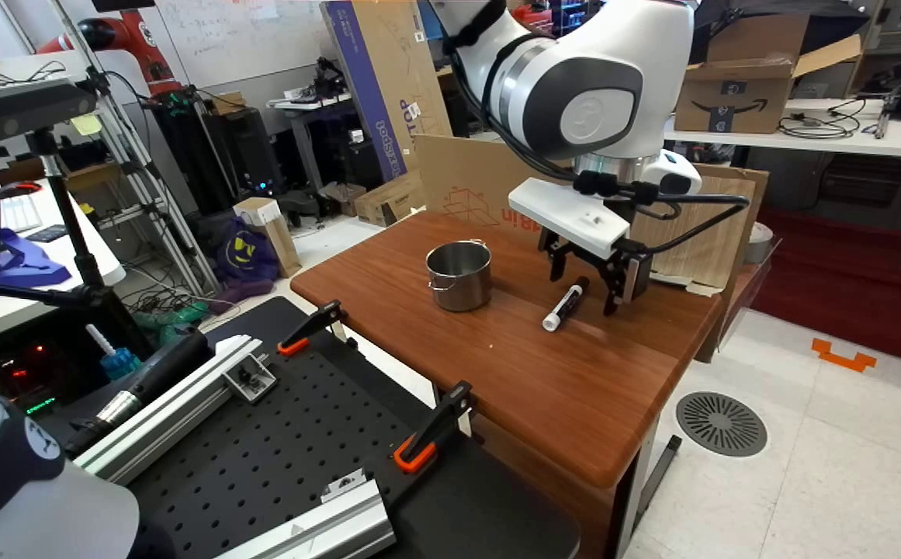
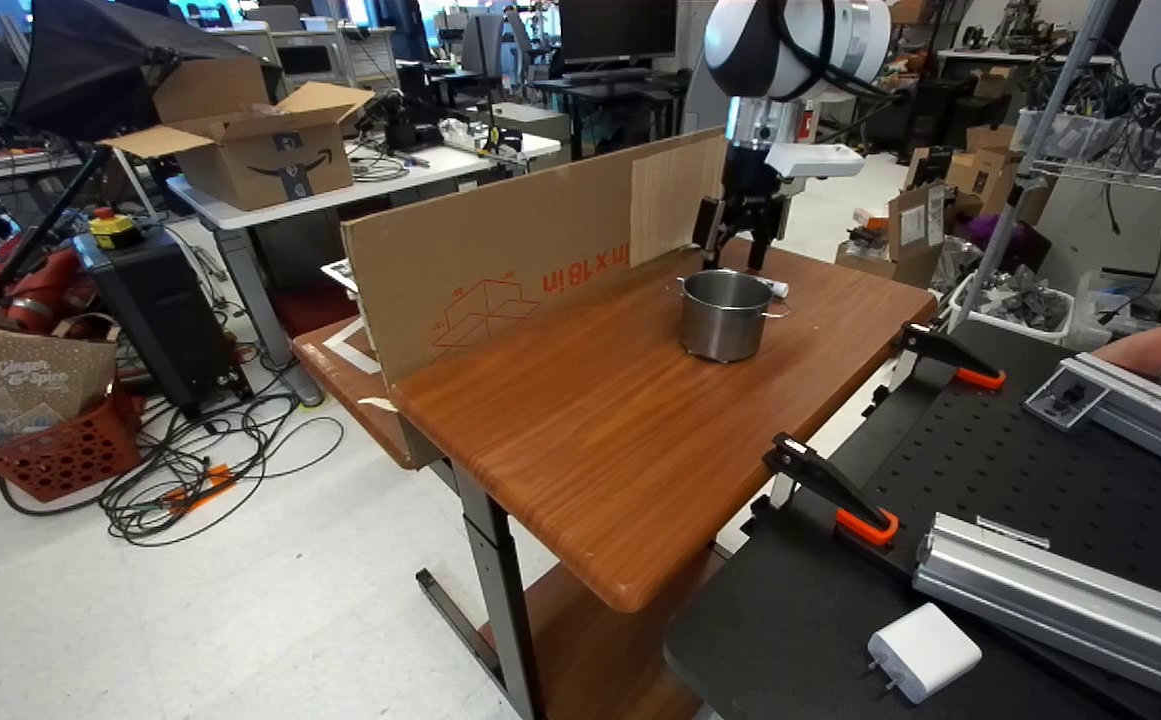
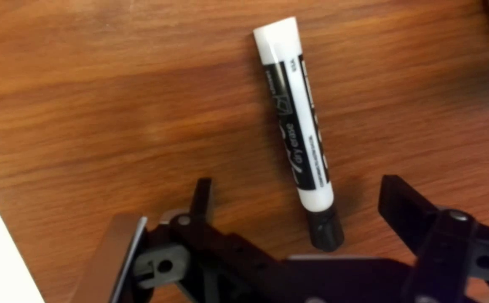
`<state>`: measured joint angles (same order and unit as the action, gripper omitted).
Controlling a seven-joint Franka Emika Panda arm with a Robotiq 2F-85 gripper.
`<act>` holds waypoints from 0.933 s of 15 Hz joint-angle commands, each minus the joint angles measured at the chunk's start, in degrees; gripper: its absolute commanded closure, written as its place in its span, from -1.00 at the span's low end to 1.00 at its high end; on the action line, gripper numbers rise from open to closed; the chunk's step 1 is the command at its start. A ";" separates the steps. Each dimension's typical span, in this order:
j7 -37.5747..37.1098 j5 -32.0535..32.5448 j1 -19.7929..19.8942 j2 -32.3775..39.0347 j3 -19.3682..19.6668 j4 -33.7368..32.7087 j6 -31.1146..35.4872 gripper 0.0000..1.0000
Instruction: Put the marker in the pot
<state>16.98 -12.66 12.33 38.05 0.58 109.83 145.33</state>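
The marker (image 1: 566, 305) lies flat on the wooden table, black with a white end and a black cap. In the wrist view the marker (image 3: 295, 122) runs between the fingertips, cap toward the gripper's base. My gripper (image 1: 583, 292) points down above the cap end; it also shows in the wrist view (image 3: 297, 180). Its fingers are wide apart, one on each side of the marker, not touching it. The steel pot (image 1: 462, 285) stands upright beside the marker. In an exterior view the pot (image 2: 722, 325) hides most of the marker; only its white end shows.
A cardboard panel (image 2: 500, 265) stands along one edge of the wooden table (image 1: 512, 373). Two black and orange clamps (image 1: 434, 427) sit at the opposite edge, by a black perforated board (image 1: 287, 435). The pot has wire handles at its sides.
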 commanded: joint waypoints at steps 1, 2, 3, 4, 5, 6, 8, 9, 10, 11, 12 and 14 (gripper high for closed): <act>-3.42 3.14 -1.06 0.96 0.69 -0.39 1.80 -0.50; -3.85 3.85 -1.17 0.91 0.73 -0.31 1.93 -0.47; -4.36 4.50 -1.19 0.78 0.79 -0.29 2.03 -0.31; -4.78 4.90 -1.14 0.75 0.77 -0.35 2.08 -0.17; -5.18 5.27 -1.07 0.64 0.80 -0.34 2.06 0.01; -5.45 5.57 -0.99 0.59 0.81 -0.40 2.00 0.14; -5.65 5.63 -0.83 0.37 0.72 -0.49 1.86 0.45; -5.66 5.57 -0.79 0.24 0.68 -0.55 1.75 0.57; -5.67 5.52 -0.74 0.19 0.65 -0.60 1.74 0.74; -5.61 5.43 -0.65 0.04 0.56 -0.59 1.72 0.88; -5.60 5.39 -0.60 -0.07 0.55 -0.54 1.75 0.99; -5.61 5.33 -0.55 -0.40 0.50 -0.45 1.74 0.94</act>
<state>12.41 -8.19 11.84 37.83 0.95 109.19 146.26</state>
